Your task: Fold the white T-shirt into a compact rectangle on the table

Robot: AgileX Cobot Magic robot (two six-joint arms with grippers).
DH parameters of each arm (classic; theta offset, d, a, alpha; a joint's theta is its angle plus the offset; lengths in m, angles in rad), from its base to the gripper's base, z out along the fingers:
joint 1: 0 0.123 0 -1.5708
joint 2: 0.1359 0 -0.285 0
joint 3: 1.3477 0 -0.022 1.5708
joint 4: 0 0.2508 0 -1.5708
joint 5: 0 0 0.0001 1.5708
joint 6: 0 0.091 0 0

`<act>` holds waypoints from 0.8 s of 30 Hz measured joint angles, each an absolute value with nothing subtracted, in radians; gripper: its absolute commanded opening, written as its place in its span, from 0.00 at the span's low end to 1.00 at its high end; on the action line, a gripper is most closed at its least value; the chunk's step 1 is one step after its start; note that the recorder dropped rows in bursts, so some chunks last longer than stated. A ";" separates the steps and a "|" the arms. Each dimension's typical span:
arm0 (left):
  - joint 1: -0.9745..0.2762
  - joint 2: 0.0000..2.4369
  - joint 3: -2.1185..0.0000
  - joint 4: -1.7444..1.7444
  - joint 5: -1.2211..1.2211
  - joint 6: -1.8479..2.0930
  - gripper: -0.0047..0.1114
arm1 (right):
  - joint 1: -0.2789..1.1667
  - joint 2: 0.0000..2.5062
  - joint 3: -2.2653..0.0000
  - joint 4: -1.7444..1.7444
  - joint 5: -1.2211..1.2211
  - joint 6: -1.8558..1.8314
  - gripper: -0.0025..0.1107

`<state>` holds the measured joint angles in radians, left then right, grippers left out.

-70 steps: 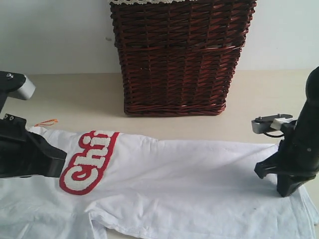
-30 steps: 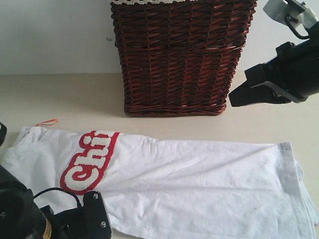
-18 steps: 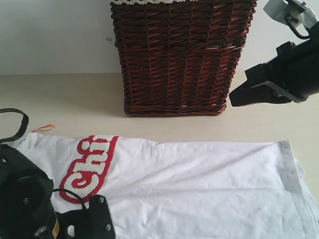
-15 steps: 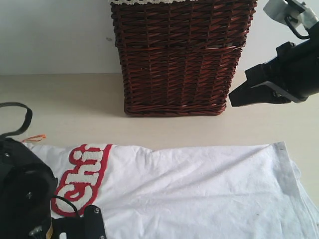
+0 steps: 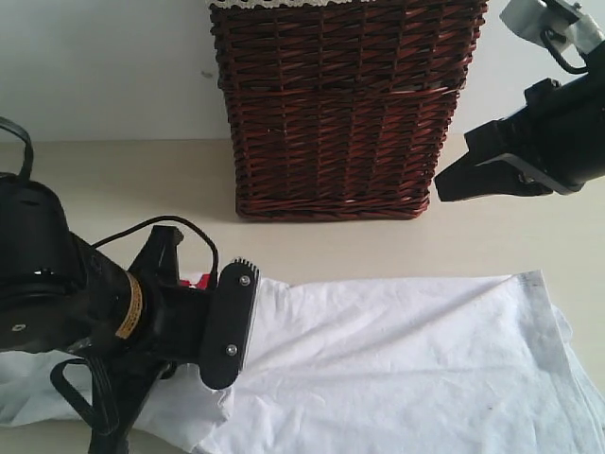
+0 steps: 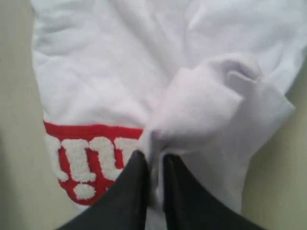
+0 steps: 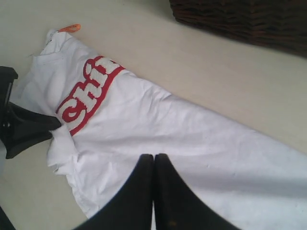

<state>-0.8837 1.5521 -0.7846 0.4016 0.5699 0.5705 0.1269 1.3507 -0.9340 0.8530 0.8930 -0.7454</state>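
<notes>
A: Two dark fingers of the left gripper (image 6: 154, 165) are clamped on a bunched fold of the white cotton T-shirt with red-outlined fuzzy letters (image 6: 110, 67); the lettering sits just beside them.
B: And further out?
A: The rest lies spread beyond the fingertips on the pale beige matte table (image 7: 216, 81). The right gripper (image 7: 154, 160) hangs clenched on nothing, near the dark brown wicker basket (image 5: 345, 104).
B: Risk?
A: The bite looks thin, so the fold may slip out, or the flat part may drag crooked

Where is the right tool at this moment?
In the exterior view, the right tool hangs shut on the right, beside the lower right edge of the wicker basket, clear of the white T-shirt.
</notes>
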 measured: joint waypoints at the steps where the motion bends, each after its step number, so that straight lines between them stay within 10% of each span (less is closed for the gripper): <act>1: -0.884 1.554 -0.785 0.403 0.560 0.571 0.30 | 0.127 1.351 -0.934 0.853 0.893 -0.745 0.02; 13: -0.868 1.563 -0.785 1.016 0.706 -0.195 0.41 | 0.127 1.351 -0.934 0.857 0.893 -0.745 0.02; 20: -0.896 1.563 -0.786 0.787 0.715 -0.143 0.07 | 0.127 1.351 -0.934 0.857 0.893 -0.745 0.02; 24: -0.904 1.563 -0.787 0.591 0.715 0.032 0.04 | 0.127 1.351 -0.934 0.857 0.893 -0.745 0.02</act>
<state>-0.9044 1.5630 -0.7868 0.5914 0.7147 0.0325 0.1269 1.3507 -0.9340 0.8566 0.8930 -0.7454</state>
